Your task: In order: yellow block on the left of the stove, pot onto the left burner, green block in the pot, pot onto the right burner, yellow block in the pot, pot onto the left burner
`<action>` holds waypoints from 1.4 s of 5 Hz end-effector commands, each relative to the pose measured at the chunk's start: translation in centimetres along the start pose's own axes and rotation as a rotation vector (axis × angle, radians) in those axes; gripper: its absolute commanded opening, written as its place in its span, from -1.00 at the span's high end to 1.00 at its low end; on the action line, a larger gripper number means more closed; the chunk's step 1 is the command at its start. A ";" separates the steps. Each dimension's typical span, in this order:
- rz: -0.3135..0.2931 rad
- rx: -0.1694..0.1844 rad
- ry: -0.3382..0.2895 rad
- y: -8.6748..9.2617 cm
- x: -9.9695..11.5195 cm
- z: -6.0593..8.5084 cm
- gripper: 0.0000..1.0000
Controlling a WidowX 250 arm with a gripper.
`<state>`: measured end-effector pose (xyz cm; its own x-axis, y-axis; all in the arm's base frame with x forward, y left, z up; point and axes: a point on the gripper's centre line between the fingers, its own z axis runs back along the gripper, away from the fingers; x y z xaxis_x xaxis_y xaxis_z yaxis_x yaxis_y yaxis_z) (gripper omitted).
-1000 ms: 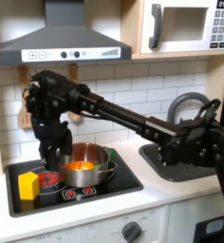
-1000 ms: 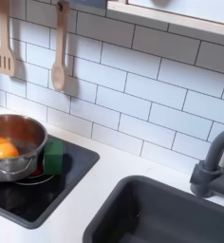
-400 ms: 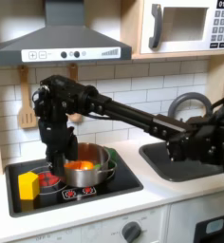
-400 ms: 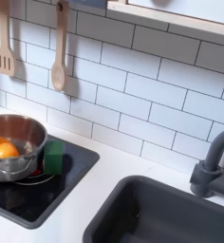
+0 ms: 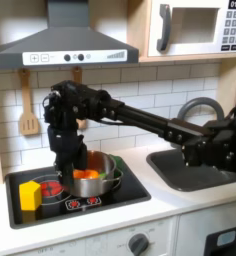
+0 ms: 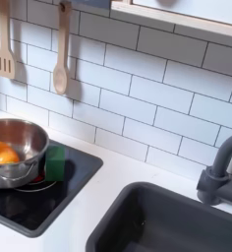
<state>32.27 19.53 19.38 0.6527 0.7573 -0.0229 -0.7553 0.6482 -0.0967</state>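
Note:
The steel pot (image 5: 93,172) stands on the right half of the black stove (image 5: 110,198), covering the right burner, with an orange piece (image 5: 85,175) inside it. In the second exterior view the pot (image 6: 15,146) holds the same orange piece (image 6: 2,154). The green block (image 5: 118,168) (image 6: 55,162) stands against the pot's side on the stove (image 6: 59,192). At the stove's left end in the first exterior view sits the yellow block (image 5: 30,195), beside the left burner (image 5: 52,188). My gripper (image 5: 64,166) points down at the pot's left rim. Its dark fingers blend together, so their state is unclear.
A grey sink (image 5: 190,170) (image 6: 177,221) with a curved faucet (image 5: 195,108) (image 6: 218,177) lies right of the stove. Wooden utensils (image 6: 59,59) hang on the tiled wall, a range hood (image 5: 65,45) hangs above, and my arm (image 5: 150,125) stretches across from the first exterior view's right.
The arm and gripper have shifted slightly to the right in the first exterior view, closer over the pot's left rim. The pot and both blocks have barely moved.

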 end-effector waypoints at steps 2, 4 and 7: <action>0.028 0.012 0.007 -0.1 0.0 -1.1 -1.00; 0.033 0.029 -0.008 -0.5 0.0 -1.6 -1.00; 0.032 0.036 -0.005 -0.8 -0.1 -2.1 -1.00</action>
<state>33.16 18.28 17.57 0.6384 0.7696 -0.0133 -0.7686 0.6366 -0.0637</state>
